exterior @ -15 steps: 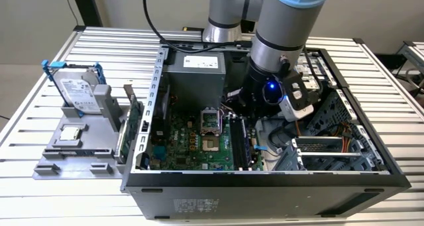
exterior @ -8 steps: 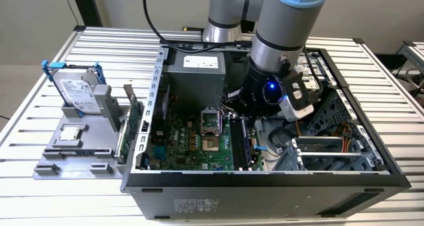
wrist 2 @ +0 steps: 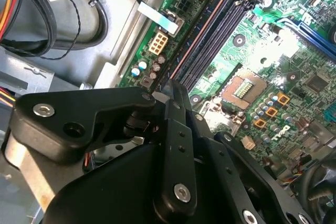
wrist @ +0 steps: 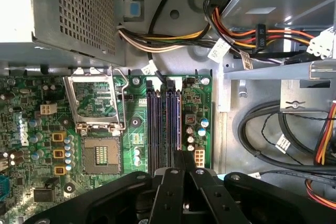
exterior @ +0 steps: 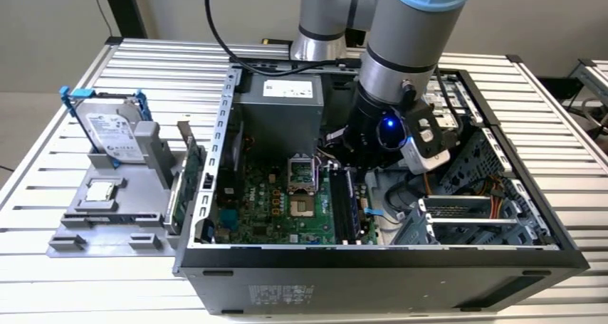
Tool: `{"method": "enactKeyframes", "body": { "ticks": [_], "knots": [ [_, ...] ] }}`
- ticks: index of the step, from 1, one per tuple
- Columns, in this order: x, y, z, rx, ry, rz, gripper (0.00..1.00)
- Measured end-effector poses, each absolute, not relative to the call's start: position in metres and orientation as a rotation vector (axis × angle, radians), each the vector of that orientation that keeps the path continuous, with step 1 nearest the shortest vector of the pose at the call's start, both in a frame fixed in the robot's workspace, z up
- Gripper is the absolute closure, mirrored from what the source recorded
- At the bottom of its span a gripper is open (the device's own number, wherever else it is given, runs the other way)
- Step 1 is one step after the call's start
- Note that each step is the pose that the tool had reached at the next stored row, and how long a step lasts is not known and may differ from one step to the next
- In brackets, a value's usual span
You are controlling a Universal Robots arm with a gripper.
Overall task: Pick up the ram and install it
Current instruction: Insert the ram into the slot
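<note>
My gripper (wrist: pixel 184 157), fingers pressed together on the ram (wrist 2: pixel 169 80), sits directly above the motherboard slots (wrist: pixel 164 129).

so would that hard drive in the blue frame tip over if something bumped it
Probably not easily: the hard drive stands on edge, but the grey holder props its lower end. Its metal casing looks stiff and likely heavy for its size. The smooth faces may be slippery.
</note>
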State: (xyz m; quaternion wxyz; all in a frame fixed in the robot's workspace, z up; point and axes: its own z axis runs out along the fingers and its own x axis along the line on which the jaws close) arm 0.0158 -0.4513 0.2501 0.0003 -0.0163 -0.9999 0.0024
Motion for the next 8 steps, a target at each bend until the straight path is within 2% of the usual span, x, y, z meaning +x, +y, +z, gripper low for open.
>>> {"method": "enactKeyframes", "body": {
  "ticks": [8],
  "knots": [
    [0.0158,-0.4513,0.2502,-0.024,-3.141,0.008,1.00]
  ]
}}
